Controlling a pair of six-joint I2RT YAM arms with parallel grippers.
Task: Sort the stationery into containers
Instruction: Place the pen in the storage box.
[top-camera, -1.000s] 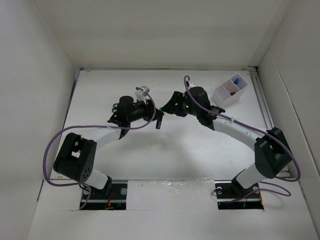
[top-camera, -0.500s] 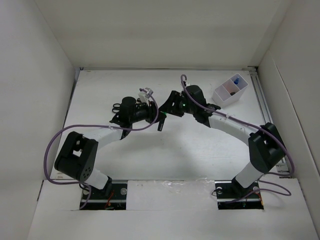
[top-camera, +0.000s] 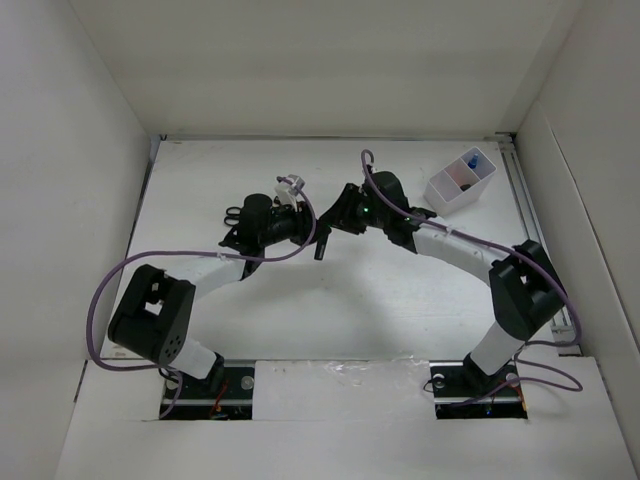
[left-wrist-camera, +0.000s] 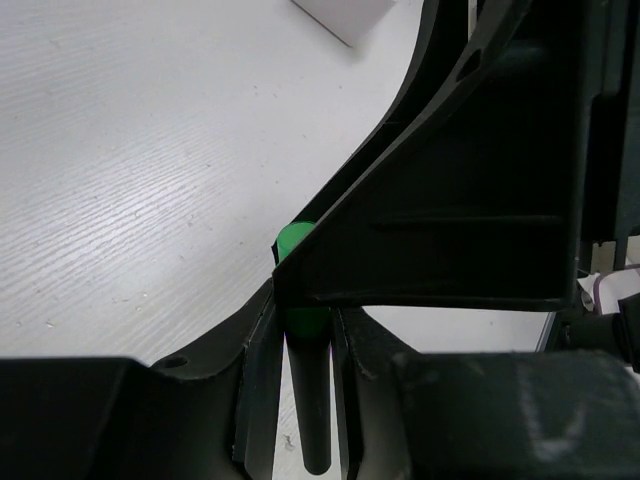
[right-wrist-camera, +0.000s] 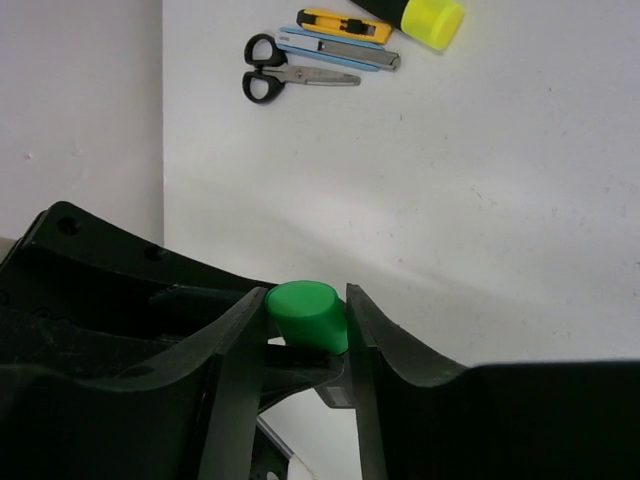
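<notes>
A black highlighter with a green end (top-camera: 320, 246) hangs between both grippers above the table's middle. My left gripper (top-camera: 312, 234) is shut on its black body (left-wrist-camera: 315, 400). My right gripper (top-camera: 336, 214) faces it from the right, and its fingers press both sides of the green end (right-wrist-camera: 305, 315). In the left wrist view my left gripper (left-wrist-camera: 305, 335) shows with the right gripper's dark finger (left-wrist-camera: 450, 200) crossing in front. My right gripper also shows in its own view (right-wrist-camera: 305, 300). The white divided box (top-camera: 440, 190) stands at the far right and holds a blue-capped item (top-camera: 471, 160).
Black-handled scissors (right-wrist-camera: 290, 78), a yellow utility knife (right-wrist-camera: 340, 22), a blue cutter (right-wrist-camera: 345, 52) and a yellow-ended highlighter (right-wrist-camera: 425, 15) lie at the far left, behind the left arm. The scissors handles (top-camera: 232, 213) peek out there. White walls enclose the table.
The right arm has moved a little left and closed in on the highlighter's green end. The left gripper has stayed almost still with the highlighter in it.
</notes>
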